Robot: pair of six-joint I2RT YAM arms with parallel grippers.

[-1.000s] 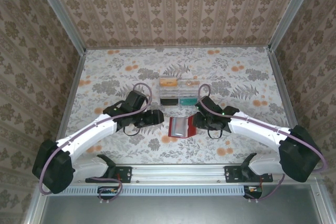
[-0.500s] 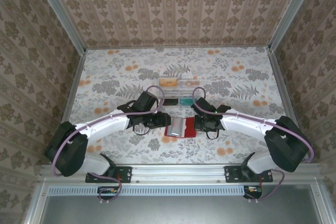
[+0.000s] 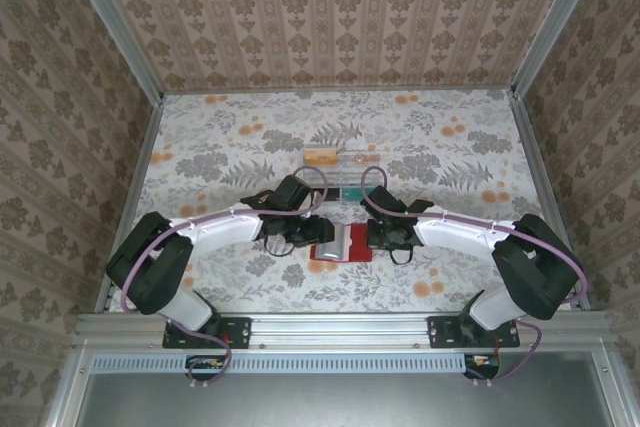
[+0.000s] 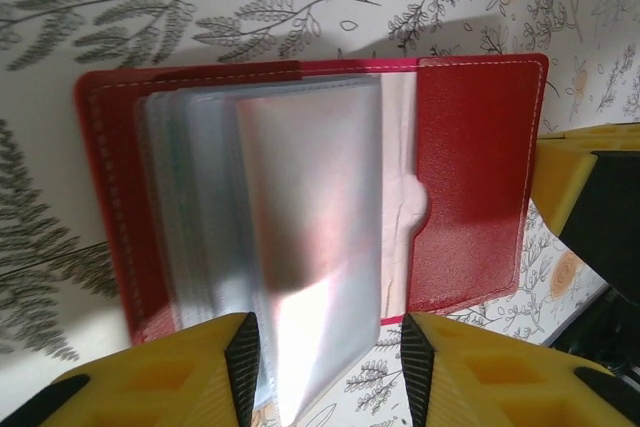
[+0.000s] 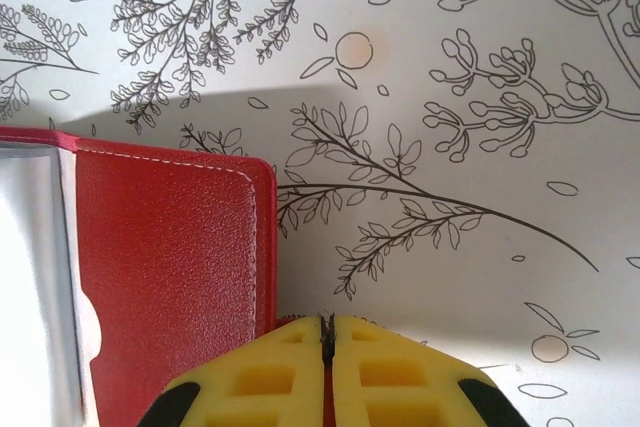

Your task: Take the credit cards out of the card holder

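Observation:
The card holder lies open on the floral table between my two arms, red cover down. In the left wrist view its red inside shows, and a fan of clear plastic sleeves stands up from the spine. My left gripper is open, its pads either side of the sleeves' near edge, with a gap at the right pad. My right gripper is shut on the holder's right edge, with a red strip pinched between its fingers. The credit cards are hidden inside the sleeves.
A clear plastic compartment tray stands just behind the holder, with a tan item and a teal item in it. A yellow finger of the right gripper shows at the holder's right edge. Patterned walls enclose the table.
Both arms have moved inward onto the holder. The right gripper has shut on the holder's right edge. The left jaws have narrowed around the raised sleeves.

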